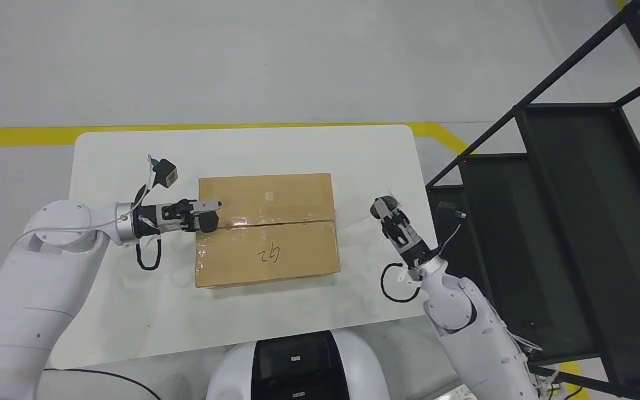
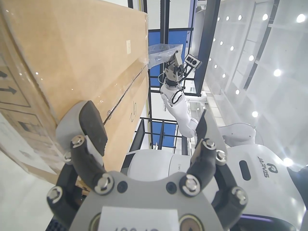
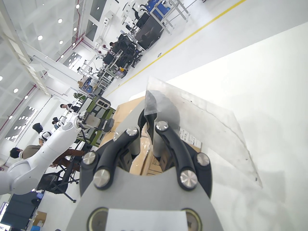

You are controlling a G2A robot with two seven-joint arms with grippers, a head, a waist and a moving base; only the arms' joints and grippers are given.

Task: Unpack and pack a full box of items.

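Note:
A closed cardboard box (image 1: 266, 230) with a taped middle seam lies on the white table (image 1: 110, 310). My left gripper (image 1: 207, 216) is at the box's left end by the seam; in the left wrist view it (image 2: 149, 131) is open, one padded finger (image 2: 92, 126) resting against the box (image 2: 72, 61) at its edge, the other in free air. My right gripper (image 1: 384, 211) is off the box's right end, raised. In its own view it (image 3: 147, 118) is shut on a strip of clear tape (image 3: 197, 116) that curls away from the fingers; the left wrist view also shows this tape (image 2: 160, 54).
A black metal stair frame (image 1: 545, 200) stands right beside the table's right edge. A yellow floor line (image 1: 250, 127) runs behind the table. Bare table surface lies to the left and in front of the box.

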